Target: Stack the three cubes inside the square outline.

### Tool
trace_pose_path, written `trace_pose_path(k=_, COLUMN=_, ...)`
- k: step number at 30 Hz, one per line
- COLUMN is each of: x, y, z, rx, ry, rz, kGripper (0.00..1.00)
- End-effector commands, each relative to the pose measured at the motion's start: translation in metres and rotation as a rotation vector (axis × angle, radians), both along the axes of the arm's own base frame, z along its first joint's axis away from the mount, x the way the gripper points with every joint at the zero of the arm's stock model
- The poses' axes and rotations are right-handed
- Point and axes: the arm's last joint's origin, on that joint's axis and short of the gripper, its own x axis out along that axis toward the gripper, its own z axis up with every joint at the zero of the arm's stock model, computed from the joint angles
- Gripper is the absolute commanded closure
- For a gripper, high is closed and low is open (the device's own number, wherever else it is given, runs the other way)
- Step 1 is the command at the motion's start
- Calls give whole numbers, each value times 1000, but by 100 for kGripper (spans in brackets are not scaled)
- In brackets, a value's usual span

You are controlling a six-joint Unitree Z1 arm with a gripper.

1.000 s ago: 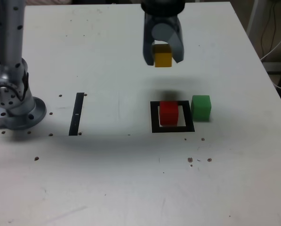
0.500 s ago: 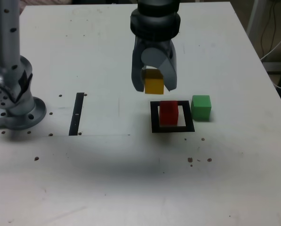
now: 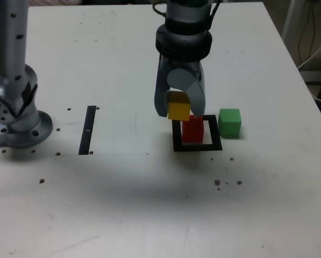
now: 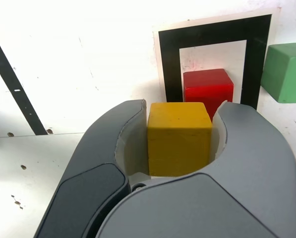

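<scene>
Your claw (image 4: 175,134) is clamped on the yellow cube (image 4: 179,140), holding it above the table (image 3: 122,204). In the exterior view, you have it near the red cube (image 3: 192,129), up and to its left. The red cube sits inside the square outline (image 3: 218,146). Your green cube (image 3: 230,123) stands just beside the outline, on the exterior view's right.

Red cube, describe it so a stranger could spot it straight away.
On the white table, find the black square outline, not the straight strip. Inside it sits the red cube. The yellow cube is held above the table; the green cube stands outside the outline.
</scene>
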Motion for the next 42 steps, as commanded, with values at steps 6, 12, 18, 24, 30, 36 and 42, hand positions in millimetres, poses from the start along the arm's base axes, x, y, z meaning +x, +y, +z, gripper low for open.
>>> trace_pose_path(k=6, x=9, y=-1, z=-5, rx=3, ry=-8, rz=3, kGripper=77)
trace_pose_path(k=12, x=13, y=-2, z=-6, rx=3, ry=-10, rz=3, kGripper=78)
trace_pose_path(k=18, x=17, y=-2, z=-11, rx=4, ry=-6, rz=4, kGripper=77)
trace_pose_path(k=24, x=21, y=-3, z=-15, rx=2, ry=-18, rz=6, kGripper=74)
trace_pose_path(k=30, x=21, y=-2, z=-17, rx=8, ry=-16, rz=5, kGripper=70)
trace_pose_path(k=36, x=20, y=-2, z=-17, rx=11, ry=-12, rz=5, kGripper=57)
trace_pose_path(k=42, x=21, y=-1, z=-17, rx=12, ry=-22, rz=8, kGripper=50)
